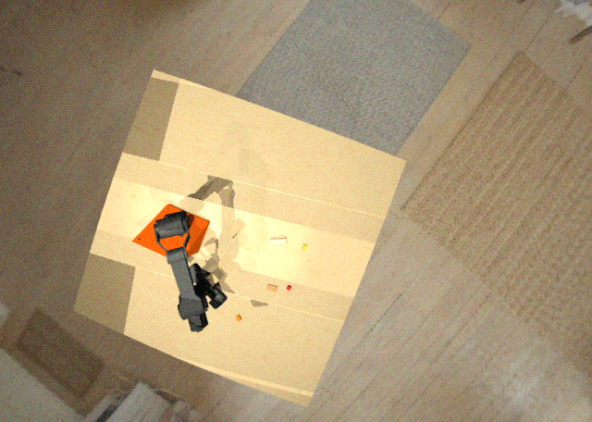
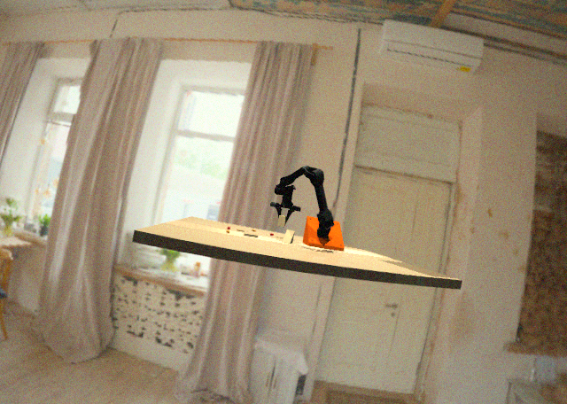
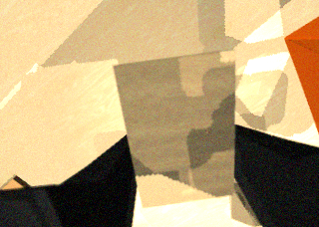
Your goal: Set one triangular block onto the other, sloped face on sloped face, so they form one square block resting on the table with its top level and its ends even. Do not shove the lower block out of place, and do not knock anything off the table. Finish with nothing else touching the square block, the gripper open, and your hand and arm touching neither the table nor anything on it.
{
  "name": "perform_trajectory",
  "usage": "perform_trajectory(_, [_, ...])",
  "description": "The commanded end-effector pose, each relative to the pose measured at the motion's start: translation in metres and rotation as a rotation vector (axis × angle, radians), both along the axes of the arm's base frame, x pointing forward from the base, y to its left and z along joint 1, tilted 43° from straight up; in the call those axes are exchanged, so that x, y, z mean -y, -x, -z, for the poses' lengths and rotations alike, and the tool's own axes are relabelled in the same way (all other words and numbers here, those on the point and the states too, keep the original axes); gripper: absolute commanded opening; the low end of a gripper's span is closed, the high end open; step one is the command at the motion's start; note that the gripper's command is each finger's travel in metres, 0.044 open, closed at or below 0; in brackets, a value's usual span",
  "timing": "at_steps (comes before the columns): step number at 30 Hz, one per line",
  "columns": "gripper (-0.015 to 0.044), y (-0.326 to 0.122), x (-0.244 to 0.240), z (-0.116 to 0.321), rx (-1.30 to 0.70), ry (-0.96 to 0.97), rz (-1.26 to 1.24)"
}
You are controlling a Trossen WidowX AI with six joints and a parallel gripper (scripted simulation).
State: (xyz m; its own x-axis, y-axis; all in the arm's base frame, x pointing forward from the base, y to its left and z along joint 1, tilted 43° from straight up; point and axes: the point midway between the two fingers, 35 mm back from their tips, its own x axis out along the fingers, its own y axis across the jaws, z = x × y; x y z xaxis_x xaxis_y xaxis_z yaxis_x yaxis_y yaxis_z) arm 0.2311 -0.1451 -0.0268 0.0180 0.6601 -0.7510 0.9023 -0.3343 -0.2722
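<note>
My gripper [image 1: 207, 286] [image 2: 282, 217] [image 3: 175, 133] is shut on a pale wooden triangular block [image 2: 281, 221] [image 3: 164, 113] and holds it clear above the table. In the wrist view the held block fills the space between the two black fingers, and its face is mottled by shadows. In the top view the arm hides it. The other pale triangular block [image 2: 289, 236] stands on the table beside the orange base, below and slightly right of the gripper in the exterior view. It is apart from the held block. In the wrist view and the top view I cannot make it out surely among the shadows.
The orange base [image 1: 148, 241] [image 2: 336, 242] stands on the wooden table [image 1: 296, 144] [image 2: 205, 235]. A white oblong piece [image 1: 277, 241], a yellow piece [image 1: 304, 247], a tan block [image 1: 272, 288], a red cube [image 1: 289, 288] and an orange piece [image 1: 238, 317] lie about.
</note>
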Motion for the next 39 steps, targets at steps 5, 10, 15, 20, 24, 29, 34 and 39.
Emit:
perform_trajectory(5, [0.0000,-0.015,-0.016,-0.031,-0.002,0.006,0.018])
perform_trajectory(10, [0.0000,-0.022,-0.027,-0.050,-0.005,0.008,0.029])
perform_trajectory(15, [0.0000,-0.028,-0.040,-0.070,-0.007,0.008,0.040])
perform_trajectory(20, [0.0000,-0.032,-0.054,-0.090,-0.010,0.006,0.050])
perform_trajectory(24, [0.0000,-0.034,-0.066,-0.105,-0.011,0.004,0.057])
perform_trajectory(29, [0.0000,-0.035,-0.081,-0.124,-0.014,-0.001,0.066])
perform_trajectory(34, [0.0000,-0.034,-0.096,-0.142,-0.017,-0.008,0.073])
perform_trajectory(39, [0.0000,-0.032,-0.112,-0.160,-0.021,-0.017,0.080])
